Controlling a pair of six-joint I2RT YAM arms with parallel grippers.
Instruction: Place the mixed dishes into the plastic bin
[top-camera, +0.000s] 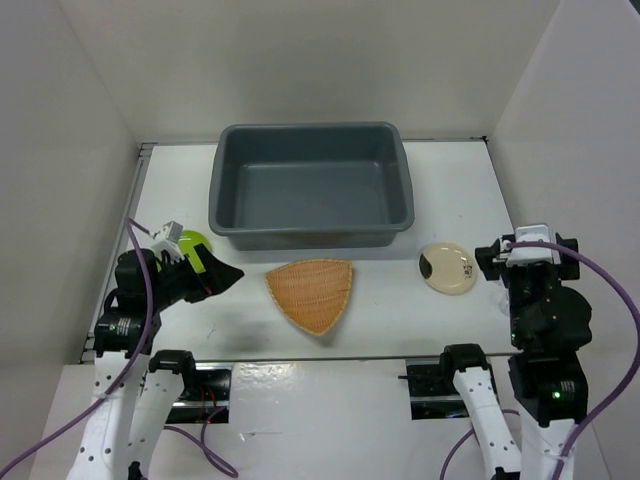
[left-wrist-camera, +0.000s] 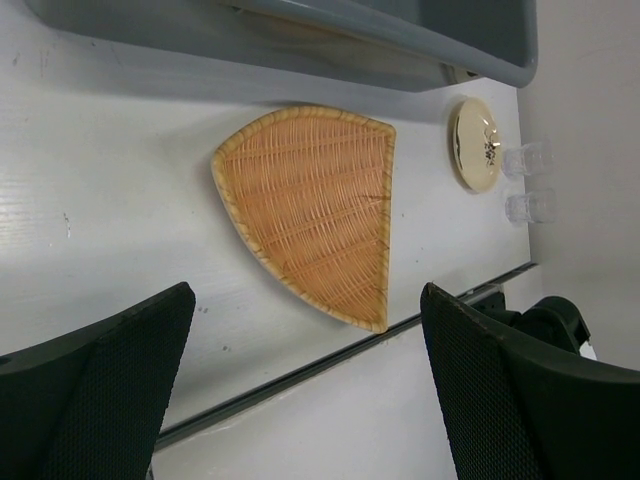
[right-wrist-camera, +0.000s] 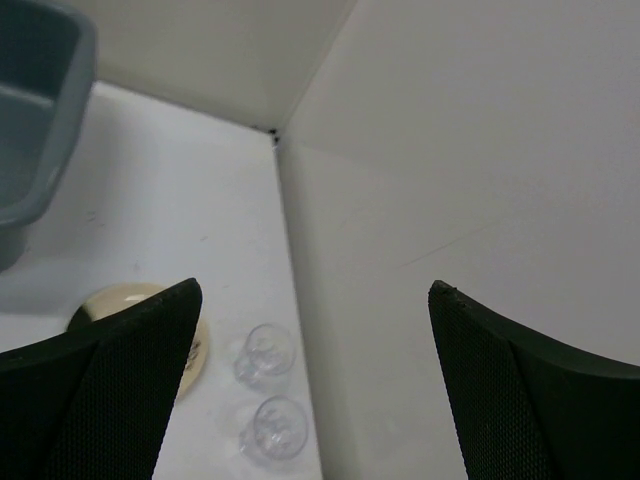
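Left tool (left-wrist-camera: 305, 390) open, left of woven plate (left-wrist-camera: 310, 212)

Bin (top-camera: 311, 186) at far-centre of table (top-camera: 390, 320). Woven plate (top-camera: 312, 292) just in front of it, mid-table. Round plate (top-camera: 192, 243) near left edge. Small dish (top-camera: 447, 267) toward right edge; two cups (right-wrist-camera: 268, 390) betw. dish & right edge.
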